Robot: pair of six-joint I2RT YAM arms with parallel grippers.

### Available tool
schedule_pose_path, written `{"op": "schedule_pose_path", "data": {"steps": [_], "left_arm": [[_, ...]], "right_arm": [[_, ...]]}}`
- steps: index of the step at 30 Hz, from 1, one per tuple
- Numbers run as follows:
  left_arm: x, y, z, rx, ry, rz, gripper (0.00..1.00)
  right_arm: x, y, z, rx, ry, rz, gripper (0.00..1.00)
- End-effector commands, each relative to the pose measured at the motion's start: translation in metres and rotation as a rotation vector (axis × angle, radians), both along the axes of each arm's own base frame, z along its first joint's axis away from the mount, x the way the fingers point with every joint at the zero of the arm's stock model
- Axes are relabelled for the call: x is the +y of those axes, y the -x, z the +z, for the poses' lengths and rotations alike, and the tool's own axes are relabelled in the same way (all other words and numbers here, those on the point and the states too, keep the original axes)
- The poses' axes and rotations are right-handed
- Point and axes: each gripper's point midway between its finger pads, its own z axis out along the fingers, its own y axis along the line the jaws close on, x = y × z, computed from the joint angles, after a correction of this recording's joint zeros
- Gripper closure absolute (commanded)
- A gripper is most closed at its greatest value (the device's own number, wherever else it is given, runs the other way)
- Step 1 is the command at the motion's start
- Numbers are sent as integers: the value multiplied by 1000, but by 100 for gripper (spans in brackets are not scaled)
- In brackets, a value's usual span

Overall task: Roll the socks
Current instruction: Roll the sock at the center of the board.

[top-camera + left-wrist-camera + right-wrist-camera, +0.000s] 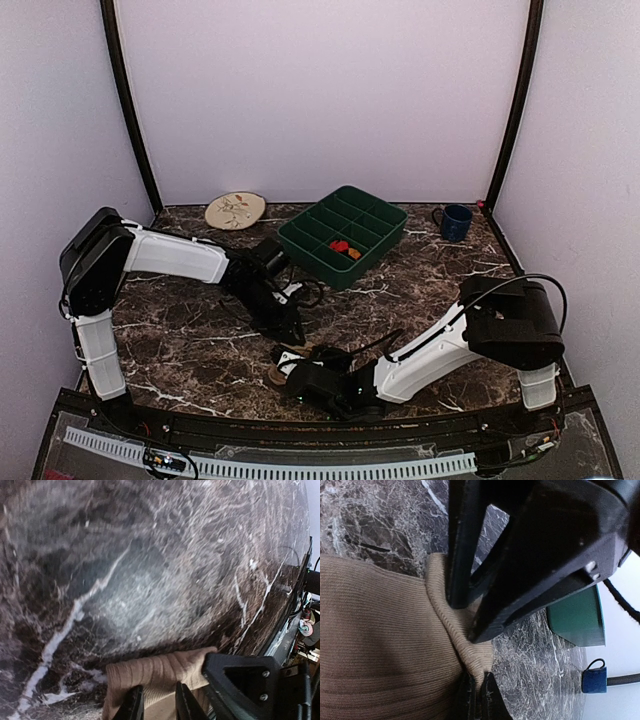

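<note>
while the tan sock (380, 630) lies mostly flat at the near middle of the dark marble table (180, 340), just beyond the arms' bases, rolling looks barely begun: only one end is gathered up. the right gripper (479, 695) has its fingers pressed together on a raised fold at that end. the left gripper (156, 702), fingers a little apart, seems to nip the same edge from the far side. the next move, i judge, calls for turning that pinched edge over along the sock's length, and the two heads crowd each other there. at the far side, the green tray (375, 258) holds something small, red and orange (345, 248), in a near compartment. a plate (235, 210) sits far left and a blue mug (456, 221) far right, both well apart from the work.
</note>
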Motion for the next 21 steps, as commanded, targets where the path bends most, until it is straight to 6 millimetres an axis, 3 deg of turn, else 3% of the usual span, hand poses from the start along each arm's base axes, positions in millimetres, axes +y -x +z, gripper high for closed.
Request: {"op": "schedule_pose_path", "data": {"steps": [1,15,21], "left_arm": [[4,7,-8,-5,-15,8,74],[6,13,-33,-14,-94,32,74],[12,17,-42,-13,-133,51,75]], "right_arm": [[-12,10,-32,38,97,21,100],[-14,6,-21,56,59,-23,100],[-17,-5,-4,72,13,-84,82]]}}
